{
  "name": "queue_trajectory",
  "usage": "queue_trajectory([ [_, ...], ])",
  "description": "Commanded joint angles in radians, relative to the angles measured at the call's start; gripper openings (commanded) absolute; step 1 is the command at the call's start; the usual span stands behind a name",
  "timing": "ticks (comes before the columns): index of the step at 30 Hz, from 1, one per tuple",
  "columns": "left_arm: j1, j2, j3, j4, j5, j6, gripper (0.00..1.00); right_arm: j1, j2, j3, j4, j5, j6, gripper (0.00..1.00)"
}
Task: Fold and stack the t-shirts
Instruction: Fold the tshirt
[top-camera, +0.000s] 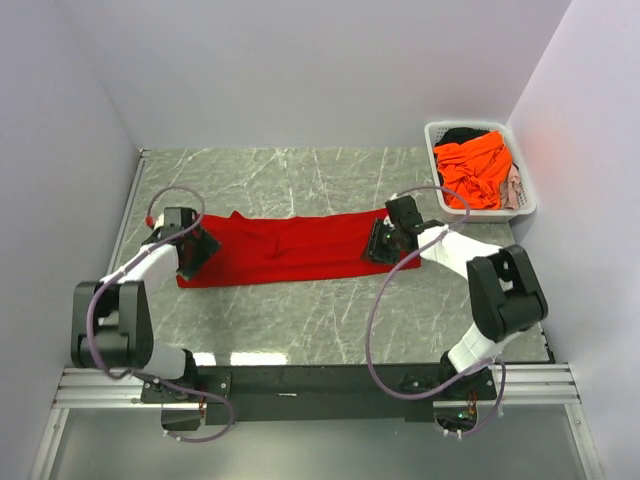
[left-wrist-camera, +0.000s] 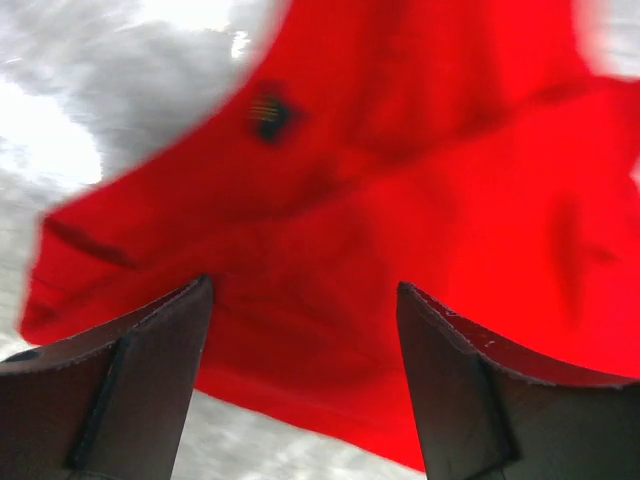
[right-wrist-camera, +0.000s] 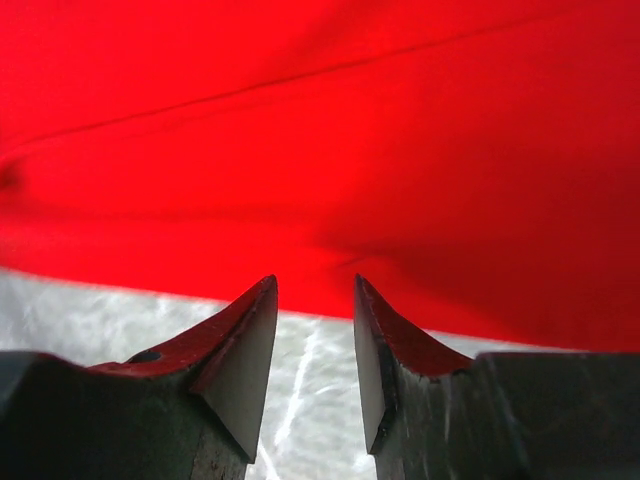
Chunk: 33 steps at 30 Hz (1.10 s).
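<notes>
Red t-shirt (top-camera: 285, 250), one, spread as a long band across the table (top-camera: 300, 320). Behind and right of it, one basket (top-camera: 522, 190) holds an orange t-shirt (top-camera: 478, 168), visible only from above. Two grippers: left gripper (left-wrist-camera: 305, 288) spread wide over the shirt's left end; right gripper (right-wrist-camera: 315, 285) at its right edge, fingers narrowly apart, pinching nothing.

The right gripper (right-wrist-camera: 315, 285) holds its fingers slightly apart over the grey marble table (right-wrist-camera: 80, 310), tips near the red shirt's (right-wrist-camera: 320, 150) edge.
</notes>
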Motion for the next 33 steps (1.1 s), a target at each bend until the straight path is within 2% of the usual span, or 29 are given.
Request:
queue_trajectory([
  [1, 0.074, 0.069, -0.016, 0.036, 0.063, -0.015, 0.79, -0.036, 0.054, 0.043, -0.018, 0.031, 0.038, 0.43],
  [8, 0.13, 0.204, 0.067, 0.012, 0.087, -0.018, 0.8, -0.039, 0.054, -0.001, -0.093, 0.068, 0.041, 0.44],
  [12, 0.142, 0.331, 0.233, -0.023, 0.068, -0.002, 0.81, -0.012, 0.057, -0.02, -0.128, 0.057, 0.023, 0.44],
  [15, 0.142, 0.44, 0.391, -0.066, 0.067, 0.02, 0.83, 0.038, 0.064, -0.018, -0.174, 0.042, -0.009, 0.45],
  [21, 0.141, 0.587, 0.651, -0.117, 0.079, 0.061, 0.9, 0.269, 0.07, 0.048, -0.311, -0.078, -0.086, 0.48],
  [22, 0.139, 0.591, 0.674, -0.121, 0.085, 0.07, 0.92, 0.329, 0.07, 0.078, -0.326, -0.088, -0.097, 0.49],
  [25, 0.13, 0.569, 0.728, -0.132, 0.062, 0.115, 0.96, 0.39, 0.035, 0.144, -0.371, -0.082, -0.14, 0.49],
  [30, 0.079, 0.432, 0.728, -0.152, -0.056, 0.189, 0.97, 0.394, -0.025, 0.213, -0.403, 0.152, -0.227, 0.46],
  [33, 0.006, 0.355, 0.694, -0.172, -0.146, 0.209, 0.95, 0.4, -0.015, 0.23, -0.389, 0.189, -0.27, 0.42],
])
